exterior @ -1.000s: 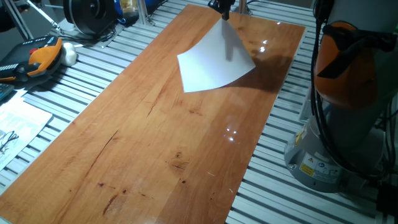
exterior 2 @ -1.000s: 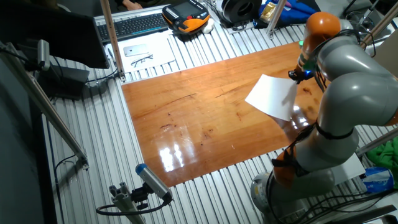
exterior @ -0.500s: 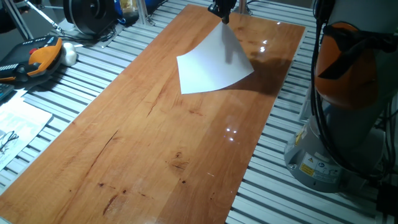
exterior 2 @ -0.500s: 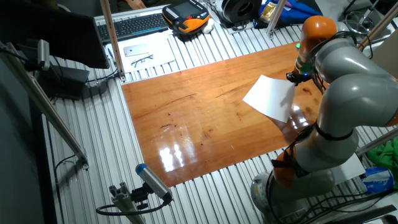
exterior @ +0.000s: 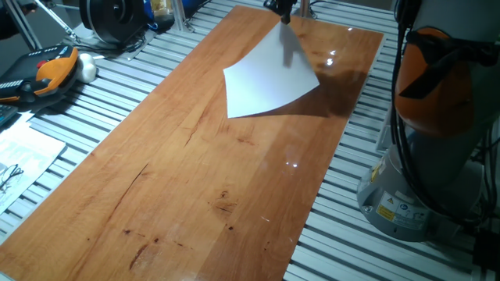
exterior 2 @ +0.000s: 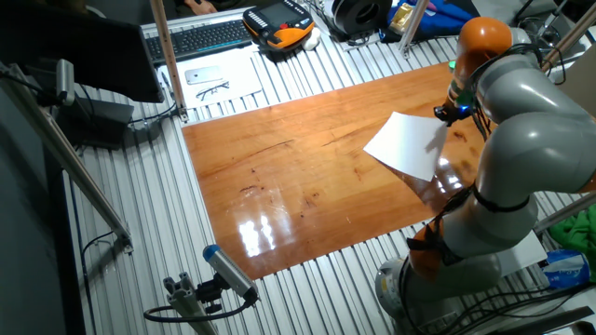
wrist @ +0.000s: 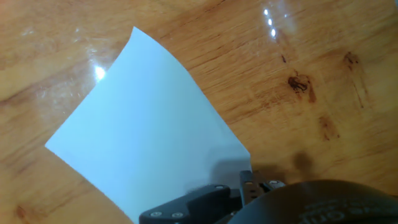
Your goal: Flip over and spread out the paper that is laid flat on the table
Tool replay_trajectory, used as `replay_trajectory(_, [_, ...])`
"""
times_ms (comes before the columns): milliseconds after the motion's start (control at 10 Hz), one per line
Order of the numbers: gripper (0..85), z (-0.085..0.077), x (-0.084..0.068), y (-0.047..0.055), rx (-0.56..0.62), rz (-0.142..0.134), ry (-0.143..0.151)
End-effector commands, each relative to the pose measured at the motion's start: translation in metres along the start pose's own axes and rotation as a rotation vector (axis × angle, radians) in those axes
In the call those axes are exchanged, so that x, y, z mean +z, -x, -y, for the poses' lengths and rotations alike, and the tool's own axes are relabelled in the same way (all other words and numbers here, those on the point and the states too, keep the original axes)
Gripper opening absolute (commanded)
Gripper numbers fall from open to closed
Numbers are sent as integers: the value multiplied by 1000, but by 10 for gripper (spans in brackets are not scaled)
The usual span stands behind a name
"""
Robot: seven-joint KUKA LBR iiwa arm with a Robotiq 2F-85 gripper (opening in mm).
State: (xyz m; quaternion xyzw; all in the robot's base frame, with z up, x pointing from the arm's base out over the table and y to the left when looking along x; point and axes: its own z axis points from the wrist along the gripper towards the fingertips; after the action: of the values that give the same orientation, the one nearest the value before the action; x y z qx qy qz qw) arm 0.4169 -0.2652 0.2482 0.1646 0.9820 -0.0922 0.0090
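The paper [exterior: 266,78] is a blank white sheet, lifted by one corner at the far end of the reddish-brown table [exterior: 187,172]; its lower edge curves up off the wood. It also shows in the other fixed view [exterior 2: 407,144] and in the hand view [wrist: 143,137]. My gripper [exterior: 283,11] is shut on the raised corner, at the top edge of one fixed view. In the other fixed view the gripper [exterior 2: 445,112] sits at the sheet's right corner. In the hand view the dark fingers [wrist: 205,202] pinch the sheet's near edge. No printed text shows.
The grey robot base [exterior: 426,156] stands right of the table on a grey slatted surface [exterior: 117,70]. A printed sheet with spectacles [exterior: 19,160] lies at the left. An orange-black device [exterior: 51,70] and a keyboard [exterior 2: 200,37] lie beyond the table.
The gripper has shifted slightly with the held corner; the sheet's pose changed only a little.
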Motion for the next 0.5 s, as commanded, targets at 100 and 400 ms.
replay_trajectory(100, [0, 10, -9, 3, -20, -11, -1])
replay_trajectory(400, [0, 42, -33, 12, -54, -30, 1])
